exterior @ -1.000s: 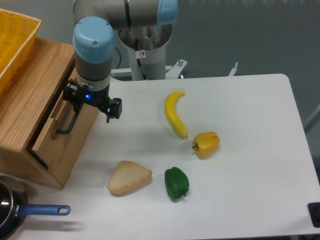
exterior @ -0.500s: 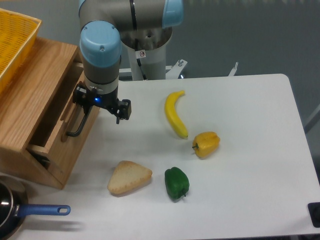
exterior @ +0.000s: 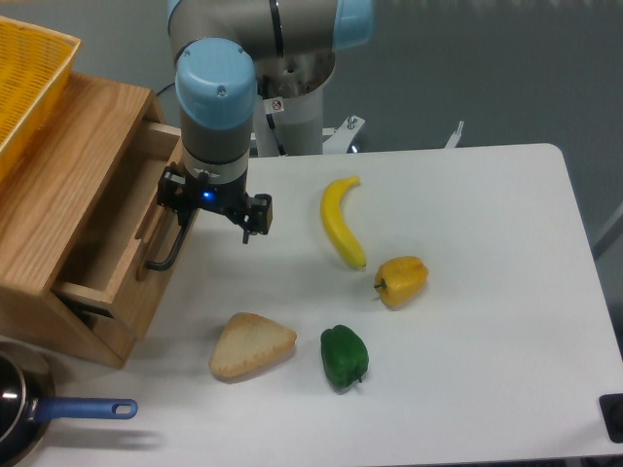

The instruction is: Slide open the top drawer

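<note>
Tool [exterior: 187,206] at handle, top drawer [exterior: 115,259] open, seemingly bare inside

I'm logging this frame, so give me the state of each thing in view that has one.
top drawer: partly pulled out, plain wood inside showing.
black bar handle: gripper at its upper end.
gripper: at the handle; fingers open, not gripping it.
banana: lying flat on the table, untouched.
blue-handled pan: upright at the table's corner.
</note>
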